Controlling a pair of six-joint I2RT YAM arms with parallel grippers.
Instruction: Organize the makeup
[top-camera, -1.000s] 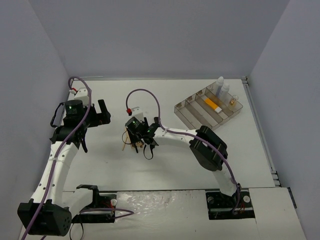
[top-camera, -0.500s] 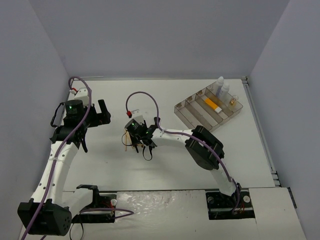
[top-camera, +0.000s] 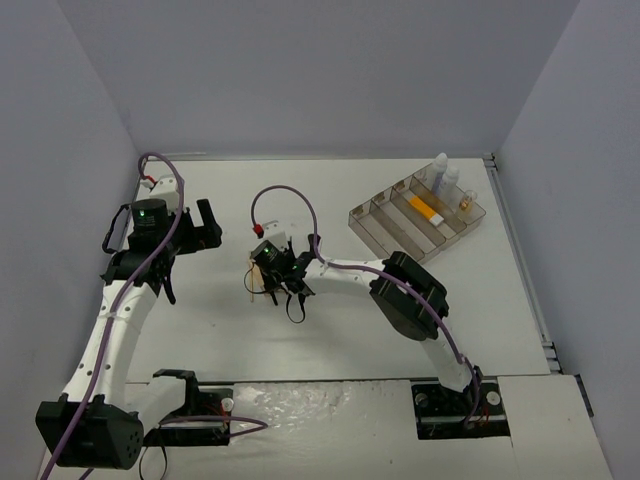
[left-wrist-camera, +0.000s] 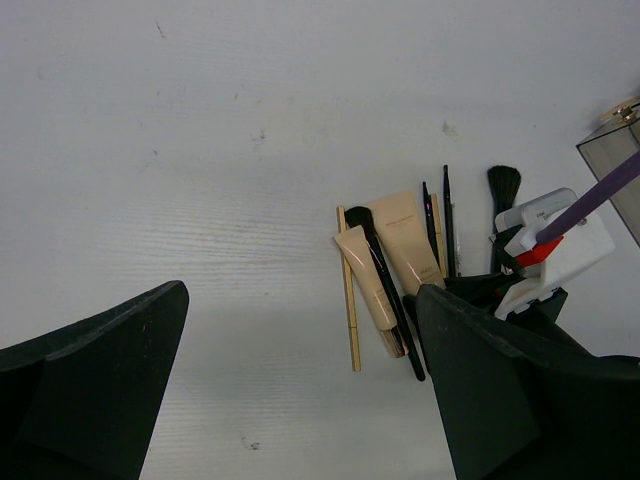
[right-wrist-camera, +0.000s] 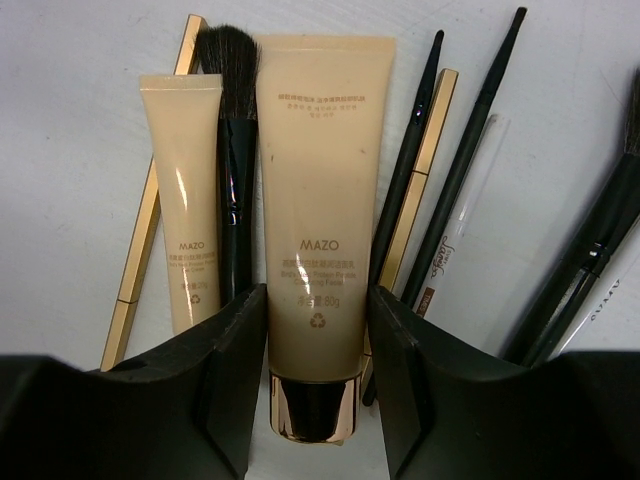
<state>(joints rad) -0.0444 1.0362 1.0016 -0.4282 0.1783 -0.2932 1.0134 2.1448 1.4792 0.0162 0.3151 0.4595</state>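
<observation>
The right arm reaches leftward across the bench (top-camera: 500, 290), elbow folded, wrist tipped down over the loose makeup at mid-bench. The right gripper (right-wrist-camera: 318, 296) straddles a large tan tube (right-wrist-camera: 320, 200) of glossy plastic with a coppery cap. Its black fingers sit tight at both flanks, but whether they squeeze cannot be told. Alongside lie a smaller tan tube (right-wrist-camera: 185, 200), a bristly black brush (right-wrist-camera: 232, 150) and a squared gold stick (right-wrist-camera: 140, 250). The left arm stands raised, its left gripper (left-wrist-camera: 300, 292) spread wide. A smoky clear tray (top-camera: 385, 228) at far right holds two white bottles (top-camera: 443, 172).

Large tube (right-wrist-camera: 320, 230) between small tube (right-wrist-camera: 185, 200) and slim brushes (right-wrist-camera: 465, 157); bottles (top-camera: 443, 172) in tray (top-camera: 372, 222), well apart.
</observation>
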